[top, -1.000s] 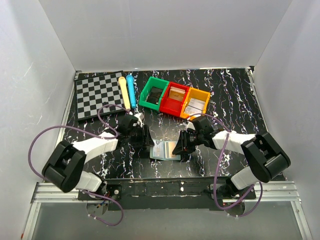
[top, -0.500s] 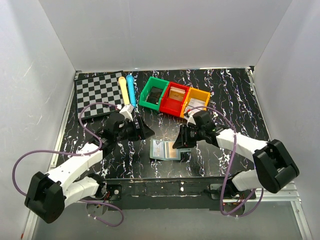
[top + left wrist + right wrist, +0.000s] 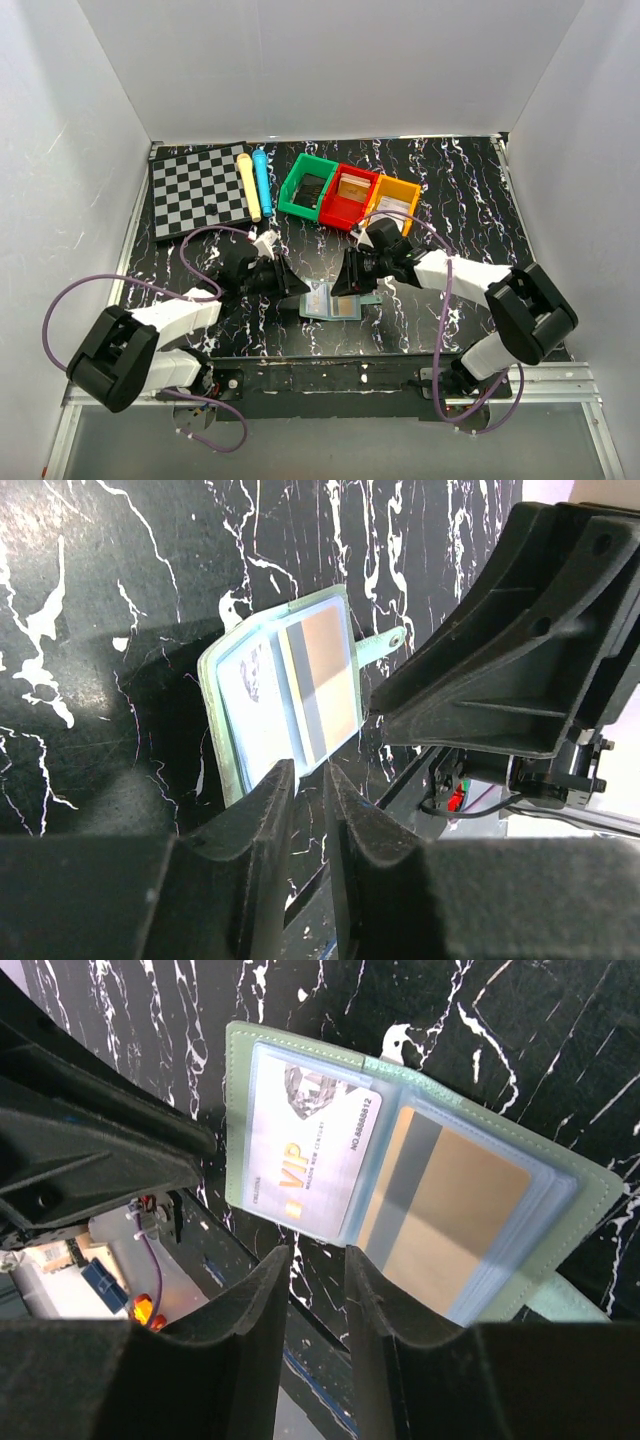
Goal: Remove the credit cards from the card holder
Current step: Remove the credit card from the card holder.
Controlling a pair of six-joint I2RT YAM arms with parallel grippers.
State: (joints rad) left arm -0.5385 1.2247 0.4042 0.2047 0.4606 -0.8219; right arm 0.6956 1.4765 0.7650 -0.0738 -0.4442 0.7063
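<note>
Two robot arms reach in from the near edge of a black, white-veined surface (image 3: pixel 470 200) and meet at the card holder (image 3: pixel 322 300). It lies opened flat near the front middle of the surface, between the two arms. The holder is pale blue-green with a small teal tab (image 3: pixel 382 643) sticking out from one side. Both credit cards sit inside its clear pockets: a white card printed "VIP" (image 3: pixel 315 1165) in one panel and a tan-orange card with a dark stripe (image 3: pixel 455 1215) in the other. The left claw (image 3: pixel 310 770) comes in from the left, its fingers drawn close with only a narrow gap, tips right at the holder's edge; whether they pinch that edge cannot be told. The right claw (image 3: pixel 316 1252) comes in from the right, its fingers likewise close together, tips at the edge beside the white card; whether it grips anything cannot be told either. Farther back, well apart from the holder, stand a green bin (image 3: pixel 308 185), a red bin (image 3: pixel 348 197) and an orange bin (image 3: pixel 392 210) in a row. Left of them lie a blue tube (image 3: pixel 262 180), a yellow tube (image 3: pixel 246 185) and a checkered board (image 3: pixel 198 190).
</note>
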